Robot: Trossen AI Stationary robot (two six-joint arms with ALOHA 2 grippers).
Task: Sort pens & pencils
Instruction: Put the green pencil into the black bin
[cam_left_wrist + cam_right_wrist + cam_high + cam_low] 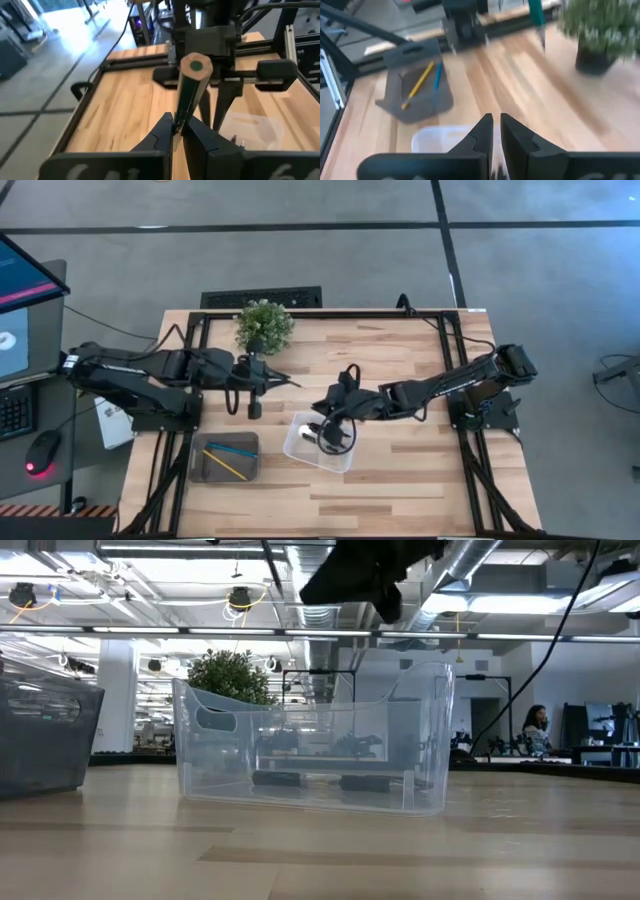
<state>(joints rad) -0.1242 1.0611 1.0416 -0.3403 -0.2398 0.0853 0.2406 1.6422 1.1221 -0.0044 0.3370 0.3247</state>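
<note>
My left gripper (177,127) hovers near the potted plant, shut on a dark green pencil (192,85). That pencil also shows in the right wrist view (537,20), tip down. My right gripper (496,125) hangs above the clear plastic bin (300,448), fingers shut to a narrow slit with nothing seen between them. Black pens (275,778) lie on the bin's floor. A yellow pencil (417,85) and a light blue pencil (437,75) lie flat in the grey tray (205,465). My left gripper pinches the green pencil's shaft (179,122) between its two fingers, which lie across it. The blunt end (195,65) rises toward the wrist camera and the sharpened tip (542,45) points down. The pencil is lifted clear of the table, steeply tilted.
A potted plant (263,326) stands at the table's far side, just behind the left gripper. The grey tray sits near the front left and the clear bin (310,740) near the front middle. Bare wood lies to the right of the bin. A person sits far off in the room.
</note>
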